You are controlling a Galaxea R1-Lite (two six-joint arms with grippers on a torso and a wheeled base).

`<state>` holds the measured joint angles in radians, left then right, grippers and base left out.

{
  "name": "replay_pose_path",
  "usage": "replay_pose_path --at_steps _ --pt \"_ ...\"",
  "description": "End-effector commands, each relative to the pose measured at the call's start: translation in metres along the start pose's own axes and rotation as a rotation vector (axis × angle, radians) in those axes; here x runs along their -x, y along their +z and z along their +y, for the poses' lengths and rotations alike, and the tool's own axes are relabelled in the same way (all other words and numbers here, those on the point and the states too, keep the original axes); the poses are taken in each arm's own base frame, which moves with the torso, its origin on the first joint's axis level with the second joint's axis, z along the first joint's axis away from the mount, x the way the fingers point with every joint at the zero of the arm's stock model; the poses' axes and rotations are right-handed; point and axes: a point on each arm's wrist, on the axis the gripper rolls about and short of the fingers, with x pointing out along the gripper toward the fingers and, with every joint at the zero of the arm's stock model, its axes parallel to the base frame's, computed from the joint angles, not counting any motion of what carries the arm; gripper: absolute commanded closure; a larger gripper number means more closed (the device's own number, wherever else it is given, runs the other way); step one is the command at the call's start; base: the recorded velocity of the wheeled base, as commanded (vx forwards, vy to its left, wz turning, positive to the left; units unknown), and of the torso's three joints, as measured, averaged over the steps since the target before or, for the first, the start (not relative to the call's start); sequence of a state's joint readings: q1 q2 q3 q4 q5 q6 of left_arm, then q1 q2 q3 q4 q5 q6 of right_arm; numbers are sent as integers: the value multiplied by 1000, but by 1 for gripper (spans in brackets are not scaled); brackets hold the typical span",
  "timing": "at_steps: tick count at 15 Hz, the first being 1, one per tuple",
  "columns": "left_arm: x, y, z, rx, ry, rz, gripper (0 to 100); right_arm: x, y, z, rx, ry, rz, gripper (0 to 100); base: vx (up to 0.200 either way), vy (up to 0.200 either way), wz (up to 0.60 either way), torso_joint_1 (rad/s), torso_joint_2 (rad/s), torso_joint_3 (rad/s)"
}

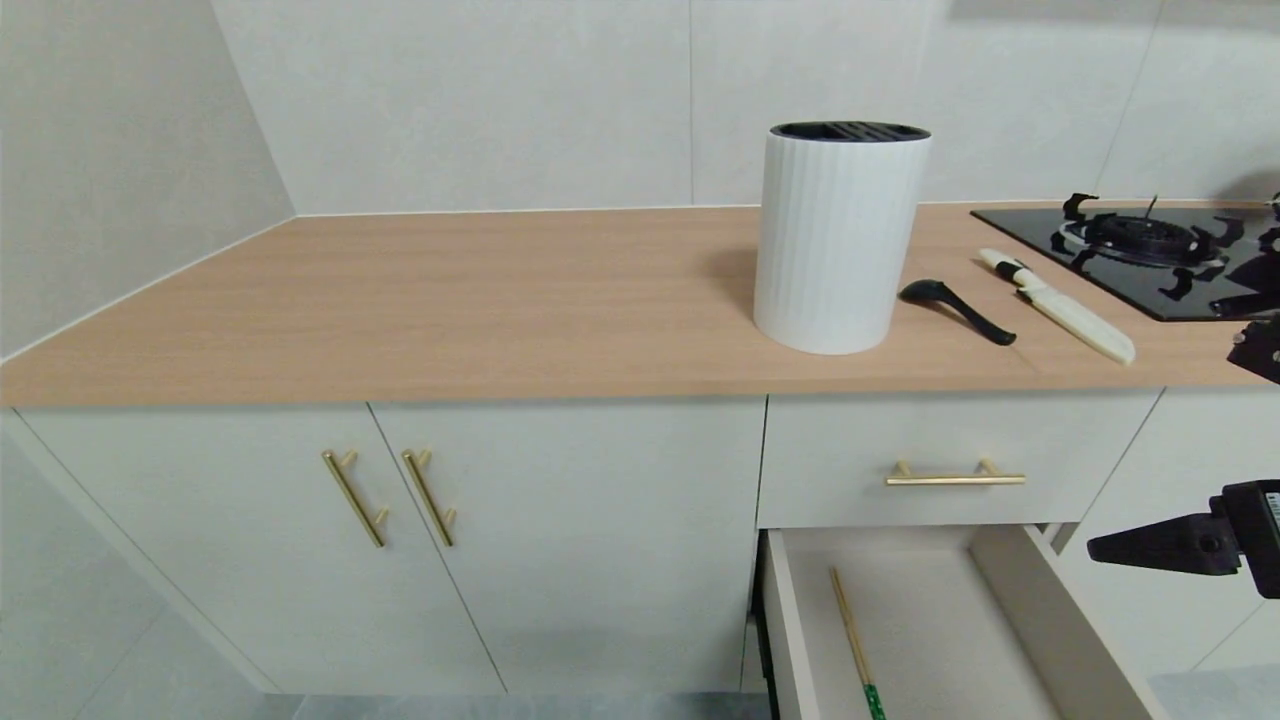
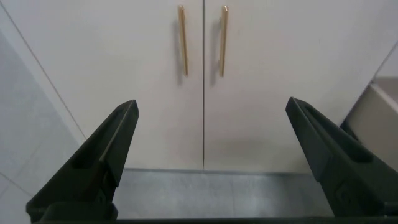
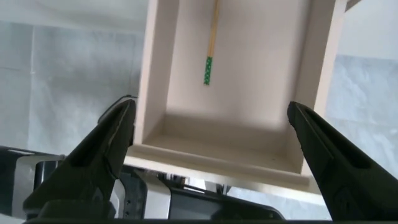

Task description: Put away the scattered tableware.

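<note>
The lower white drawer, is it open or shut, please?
Open: the lower white drawer is pulled out, showing a green-tipped wooden chopstick lying inside.

Matte black left end effector (image 2: pixel 211 102), tapered wedge fingers (image 2: pixel 112 149)

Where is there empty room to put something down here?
The countertop is bare all the way left of the white holder. The open drawer is mostly bare too, beside the chopsticks. It is crowded between the holder and the stove, where the black spoon and the knife lie close together.
</note>
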<state>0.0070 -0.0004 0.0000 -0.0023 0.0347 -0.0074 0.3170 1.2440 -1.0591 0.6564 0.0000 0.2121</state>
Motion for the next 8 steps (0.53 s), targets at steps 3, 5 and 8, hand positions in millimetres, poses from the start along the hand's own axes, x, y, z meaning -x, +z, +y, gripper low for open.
replay_pose_path --at_steps 3,5,8 --pt "0 0 0 0 1 0 0 -5 1 0 -1 -4 19 0 0 0 0 185 -473 -292" --pt "0 0 0 0 1 0 0 -7 2 0 -1 -6 23 0 0 0 0 193 -479 -290" --pt "0 0 0 0 1 0 0 -8 1 0 1 -7 28 0 0 0 0 207 -484 -284"
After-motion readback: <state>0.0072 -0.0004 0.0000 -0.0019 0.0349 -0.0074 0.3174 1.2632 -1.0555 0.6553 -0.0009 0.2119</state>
